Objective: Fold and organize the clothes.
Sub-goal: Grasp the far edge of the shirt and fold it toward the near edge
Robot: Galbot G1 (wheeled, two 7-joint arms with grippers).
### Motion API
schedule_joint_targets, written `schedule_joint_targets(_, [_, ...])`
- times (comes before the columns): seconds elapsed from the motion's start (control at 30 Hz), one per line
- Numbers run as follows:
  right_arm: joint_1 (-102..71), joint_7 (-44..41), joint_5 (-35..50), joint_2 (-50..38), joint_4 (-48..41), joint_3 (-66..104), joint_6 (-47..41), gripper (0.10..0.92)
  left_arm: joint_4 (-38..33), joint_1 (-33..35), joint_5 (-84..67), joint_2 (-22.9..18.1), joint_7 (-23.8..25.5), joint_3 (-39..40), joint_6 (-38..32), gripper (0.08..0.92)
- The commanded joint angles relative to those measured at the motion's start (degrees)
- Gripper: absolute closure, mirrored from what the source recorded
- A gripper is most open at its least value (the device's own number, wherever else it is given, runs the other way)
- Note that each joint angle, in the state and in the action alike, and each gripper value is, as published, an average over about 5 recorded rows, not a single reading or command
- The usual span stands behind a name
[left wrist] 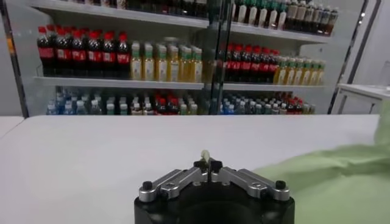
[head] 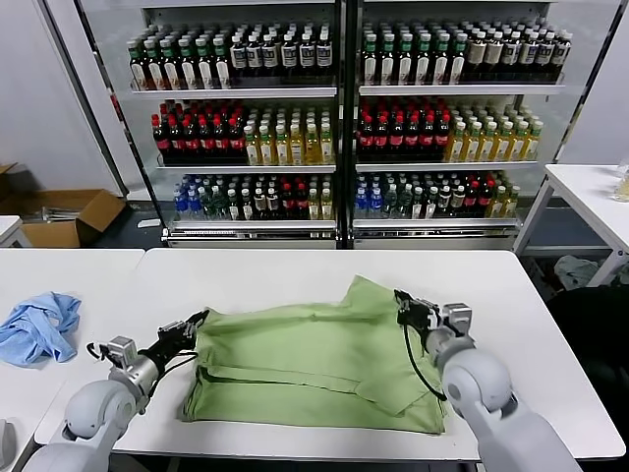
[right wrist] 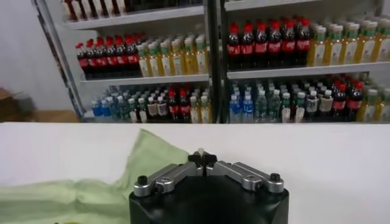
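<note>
— Two grippers were low over the white table [head: 295, 270] in the head view: the left gripper [head: 187, 329] at the green polo shirt [head: 314, 359]'s left edge, the right gripper [head: 405, 307] at its right edge. Light blue cloth [head: 39, 326] lay well left.
— And the left wrist view?
— Left gripper [left wrist: 208, 164] pinched shut, holding the shirt's edge; the rest beside it.
— Right wrist view?
— Right gripper [right wrist: 202, 159] shut too, shirt [right wrist: 91, 189] just beside; bottle shelves [right wrist: 274, 73] beyond.
</note>
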Motion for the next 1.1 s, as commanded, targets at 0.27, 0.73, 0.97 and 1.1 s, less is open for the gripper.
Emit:
schedule_joint_targets(0.27, [-17.83, -0.24, 0.09, -4.34, 15.59, 10.72, -0.49, 0.919, -8.23, 10.68, -1.21, 0.98, 2.01, -4.33, 0.43, 0.915])
schedule_joint_targets(0.73, [-26.05, 0.27, -0.81, -3.01, 20.16, 13.27, -0.55, 0.919, -6.88, 10.44, -0.58, 1.66, 3.27, -4.79, 2.45, 0.915])
schedule_joint_targets(0.97, [-28.32, -0.45, -4.58, -1.79, 17.71, 11.57, -0.51, 0.919, -6.04, 10.77, 5.07, 0.86, 3.33, -3.64, 4.15, 0.915])
schedule_joint_targets(1.1, [-28.66, -0.85, -5.65, -1.24, 16.48, 10.67, -0.5, 0.919, -6.33, 10.76, 5.97, 0.49, 1.65, -3.5, 4.87, 0.905])
